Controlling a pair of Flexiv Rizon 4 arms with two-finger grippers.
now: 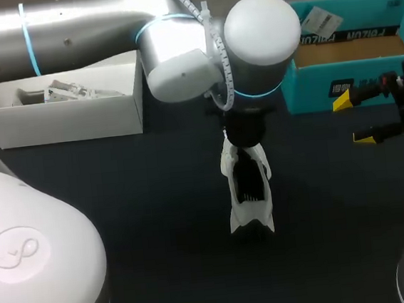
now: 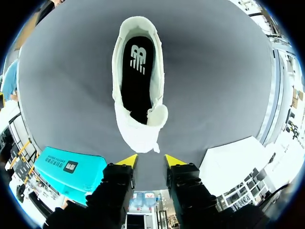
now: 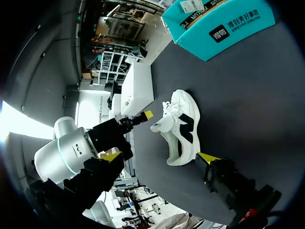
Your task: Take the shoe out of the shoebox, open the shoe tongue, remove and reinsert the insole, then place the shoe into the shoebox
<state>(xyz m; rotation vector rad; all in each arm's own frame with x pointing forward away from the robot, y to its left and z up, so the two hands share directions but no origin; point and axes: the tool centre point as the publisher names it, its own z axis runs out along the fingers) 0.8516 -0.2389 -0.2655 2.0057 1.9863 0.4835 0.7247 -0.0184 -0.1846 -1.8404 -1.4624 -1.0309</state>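
Note:
A white shoe [image 1: 249, 190] with a black insole [image 2: 137, 71] stands on the dark table, heel toward the front edge. Its tongue [image 2: 157, 116] is folded back and the opening shows. My left arm comes across from the left, and its gripper [image 2: 150, 161] hangs just above the toe end, fingers apart with only table showing between them. One of its yellow fingertips [image 3: 148, 114] is next to the laces. My right gripper [image 1: 356, 119] stands wide open at the right, apart from the shoe [image 3: 181, 129], with nothing in it. The teal shoebox [image 1: 352, 80] is at the back right, open.
A white box [image 1: 62, 115] with paper in it stands at the back left. Dark table surface lies in front of and on both sides of the shoe.

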